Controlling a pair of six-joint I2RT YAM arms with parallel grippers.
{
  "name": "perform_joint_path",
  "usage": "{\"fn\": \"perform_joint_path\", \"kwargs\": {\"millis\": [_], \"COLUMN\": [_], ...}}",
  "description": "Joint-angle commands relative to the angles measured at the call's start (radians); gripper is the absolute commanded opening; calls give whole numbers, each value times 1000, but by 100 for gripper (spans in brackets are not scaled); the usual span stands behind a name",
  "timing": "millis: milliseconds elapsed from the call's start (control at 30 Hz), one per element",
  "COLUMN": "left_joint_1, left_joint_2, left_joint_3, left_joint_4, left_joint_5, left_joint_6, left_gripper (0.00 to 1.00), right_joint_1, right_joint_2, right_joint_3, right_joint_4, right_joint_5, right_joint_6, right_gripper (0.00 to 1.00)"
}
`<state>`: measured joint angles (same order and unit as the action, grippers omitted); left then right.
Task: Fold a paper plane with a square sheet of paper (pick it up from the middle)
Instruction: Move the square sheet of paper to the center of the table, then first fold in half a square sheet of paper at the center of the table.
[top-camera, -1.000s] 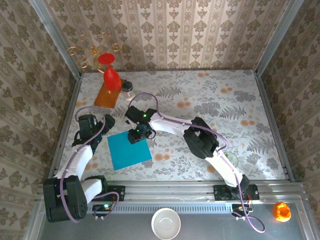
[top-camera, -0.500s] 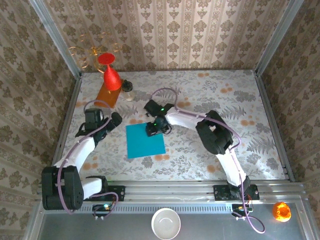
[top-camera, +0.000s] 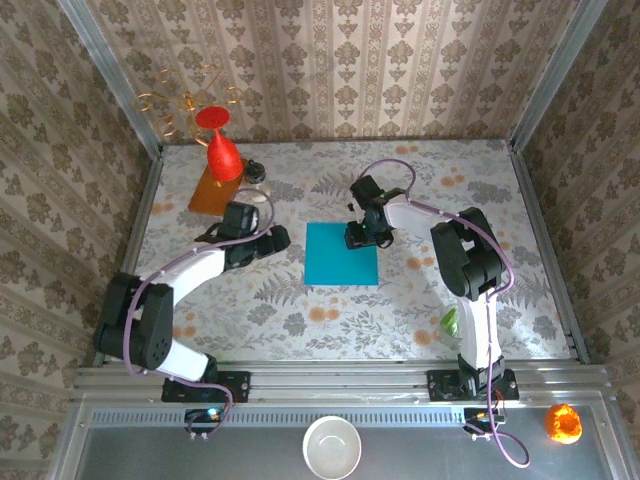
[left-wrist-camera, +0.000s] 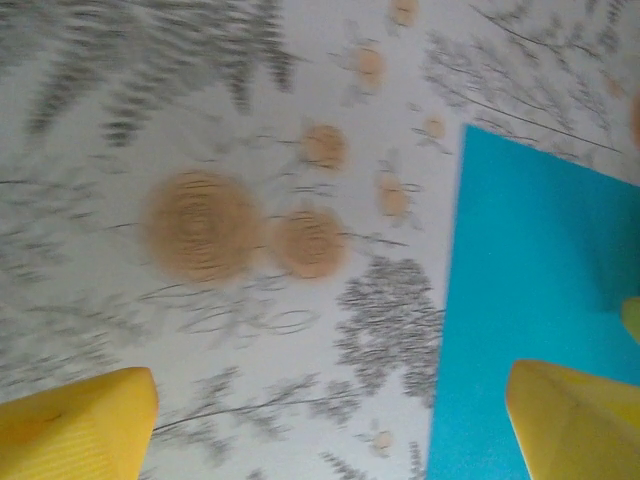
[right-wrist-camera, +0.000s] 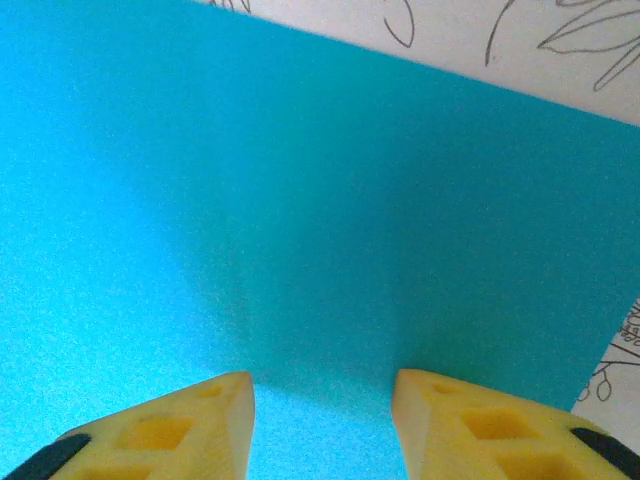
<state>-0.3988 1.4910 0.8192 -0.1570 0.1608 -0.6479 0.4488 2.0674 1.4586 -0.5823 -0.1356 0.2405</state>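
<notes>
Floral-patterned table (top-camera: 450, 200) carries the square sheet of paper (top-camera: 341, 256) flat and uncreased near its middle, so no fold is made yet and the step in hand looks like getting a first hold on it. At the sheet's far right corner the right gripper (top-camera: 362, 238) has its jaws partly apart over flat paper with nothing pinched, while the left gripper (top-camera: 277, 243) sits just beside the left edge, jaws wide and empty. Next, I judge, the left gripper must come over the sheet's far left corner, press down and close gently to raise a pinch of the thin paper without crumpling it.
</notes>
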Motion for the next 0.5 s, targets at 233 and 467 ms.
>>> {"fn": "perform_joint_path", "kwargs": {"millis": [233,467], "left_joint_1": [-166,-172], "left_joint_2": [298,403], "left_joint_3": [317,371], "left_joint_4": [-119,-110], "left_joint_5": [133,206], "left_joint_6": [-35,-81], "left_gripper": [51,29], "right_joint_1": [-36,-68], "right_joint_2": [-188,-178], "right_joint_3": [-131,-203], "right_joint_4": [73,99], "right_joint_5": [-61,-117], "right_joint_6": [289,362], "right_gripper": [41,33]}}
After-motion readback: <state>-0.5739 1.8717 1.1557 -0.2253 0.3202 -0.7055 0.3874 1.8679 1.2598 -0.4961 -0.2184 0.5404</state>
